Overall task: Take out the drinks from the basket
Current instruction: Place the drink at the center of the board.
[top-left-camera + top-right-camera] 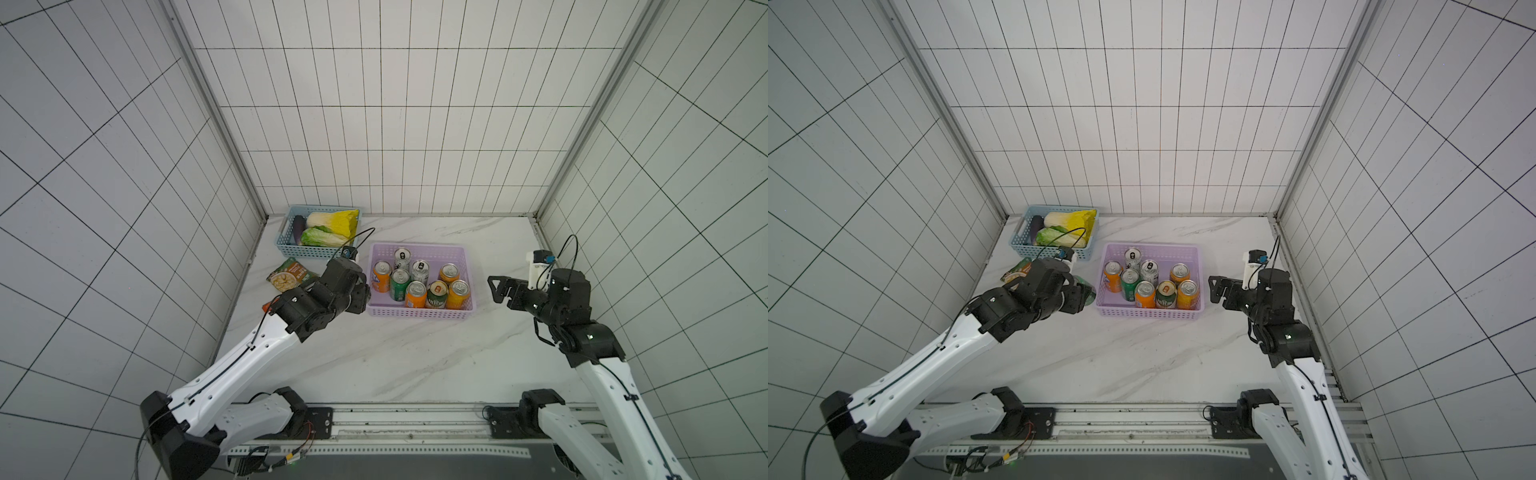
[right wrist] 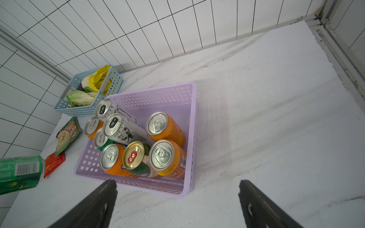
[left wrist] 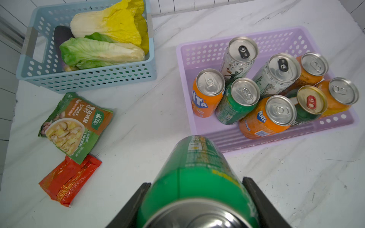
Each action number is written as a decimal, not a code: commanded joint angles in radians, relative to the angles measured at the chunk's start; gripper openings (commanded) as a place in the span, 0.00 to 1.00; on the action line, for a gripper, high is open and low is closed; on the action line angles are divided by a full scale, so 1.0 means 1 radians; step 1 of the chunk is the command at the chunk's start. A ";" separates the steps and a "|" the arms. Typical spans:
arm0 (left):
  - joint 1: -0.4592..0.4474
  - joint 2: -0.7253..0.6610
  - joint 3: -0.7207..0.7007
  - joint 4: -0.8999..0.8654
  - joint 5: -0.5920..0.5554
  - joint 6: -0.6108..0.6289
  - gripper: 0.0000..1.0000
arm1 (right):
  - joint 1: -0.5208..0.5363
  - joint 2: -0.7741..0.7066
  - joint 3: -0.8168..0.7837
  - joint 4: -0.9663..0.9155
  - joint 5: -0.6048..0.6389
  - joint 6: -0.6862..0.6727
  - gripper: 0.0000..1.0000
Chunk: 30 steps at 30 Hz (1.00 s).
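Eight drinks (image 1: 419, 278) stand upright and crowded together in the lilac basket (image 1: 420, 312), which sits toward the back of the marble counter (image 1: 415, 365). We count four orange cans (image 1: 381, 275), one green, two slim silver-white cans (image 1: 402, 258) and a dark green can with a gold top (image 1: 436, 294).

A ninth drink, a green can (image 3: 197, 158), is outside the basket. The left end effector (image 3: 196, 181) pinches it by its sides just beyond the basket's left end, and the can lies tilted on its side in the grip. It is held well clear of the counter.

The right end effector (image 1: 496, 290) hovers off the basket's right end with its fingers spread wide and nothing between them.

Left of the held can, a green soup packet (image 1: 289, 278) lies flat on the counter and overlaps a small red packet (image 3: 69, 179). Behind them, in the back left corner, a light blue basket (image 1: 286, 249) holds leafy cabbages (image 1: 332, 222) and a dark vegetable we cannot make out clearly.
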 commanded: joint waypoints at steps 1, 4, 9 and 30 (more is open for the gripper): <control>0.033 -0.048 -0.035 0.031 -0.043 -0.030 0.57 | -0.010 -0.007 -0.008 0.015 0.019 0.004 0.99; 0.076 -0.074 -0.087 0.046 0.004 -0.036 0.57 | -0.010 -0.007 -0.012 0.019 0.019 0.006 0.99; 0.097 -0.082 -0.163 0.063 0.031 -0.050 0.57 | -0.010 -0.004 -0.011 0.020 0.020 0.009 0.99; 0.099 0.114 -0.255 0.157 0.059 -0.072 0.57 | -0.010 0.004 -0.021 0.026 0.020 0.010 1.00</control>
